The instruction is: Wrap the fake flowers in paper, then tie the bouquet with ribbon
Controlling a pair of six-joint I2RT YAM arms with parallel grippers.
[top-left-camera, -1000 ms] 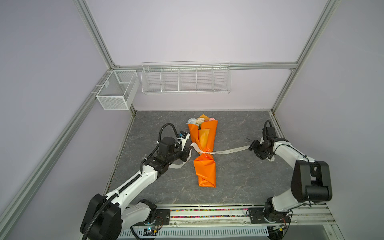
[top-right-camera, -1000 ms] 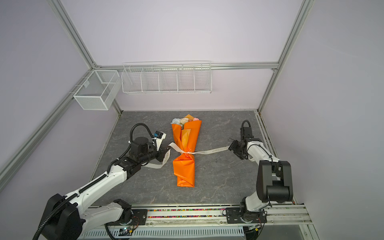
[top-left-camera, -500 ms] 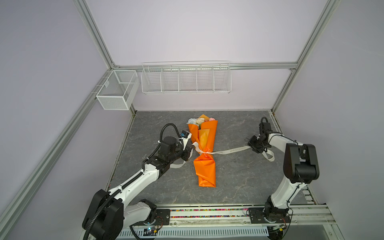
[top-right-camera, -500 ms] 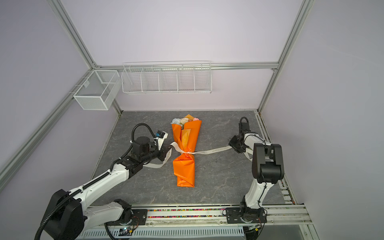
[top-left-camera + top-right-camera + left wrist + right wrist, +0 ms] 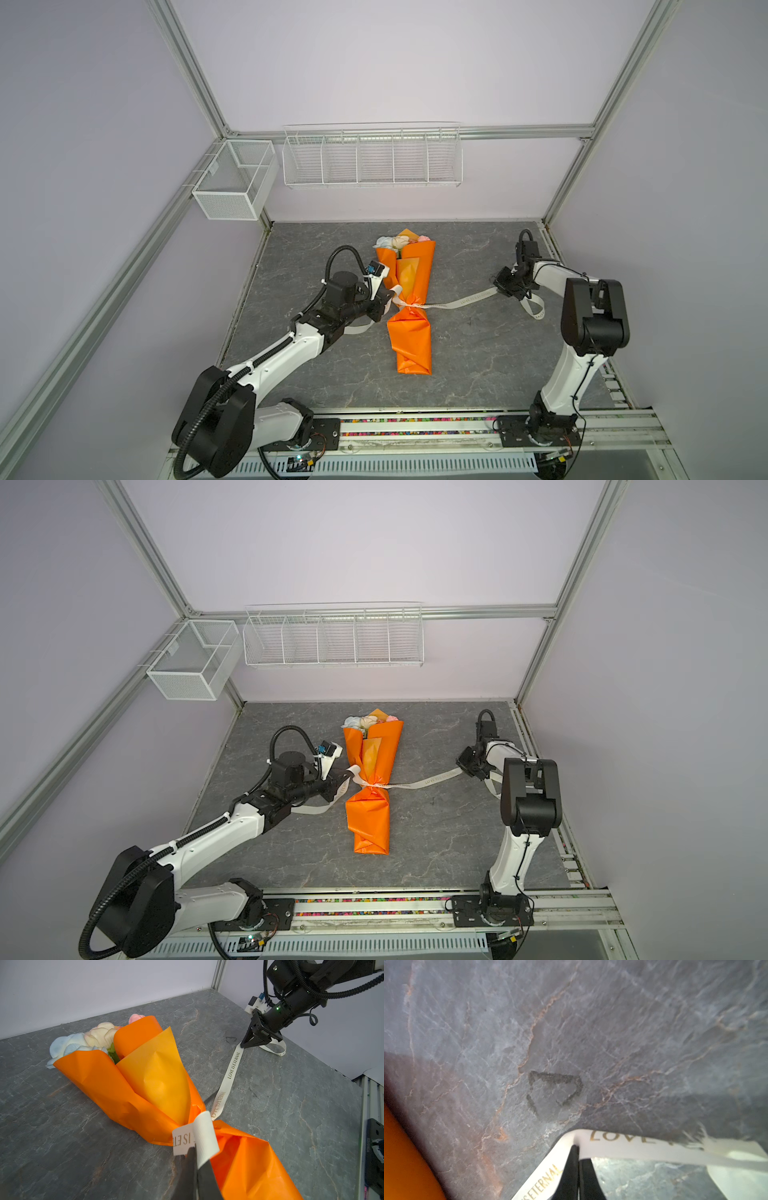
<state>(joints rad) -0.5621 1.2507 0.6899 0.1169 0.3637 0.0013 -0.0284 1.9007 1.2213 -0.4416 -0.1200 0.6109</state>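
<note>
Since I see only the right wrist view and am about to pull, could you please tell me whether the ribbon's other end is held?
Observer: Yes, the left tool is shut on the ribbon, close beside the bouquet.
Operator: Thank you. Does the ribbon go around the bouquet?
Observer: It sits at the bouquet's pinched waist, with a strand leaving on each side. I cannot tell whether it is knotted.
Operator: Which way does the bouquet's top point?
Observer: The roses lie at the end toward the back wall.
</note>
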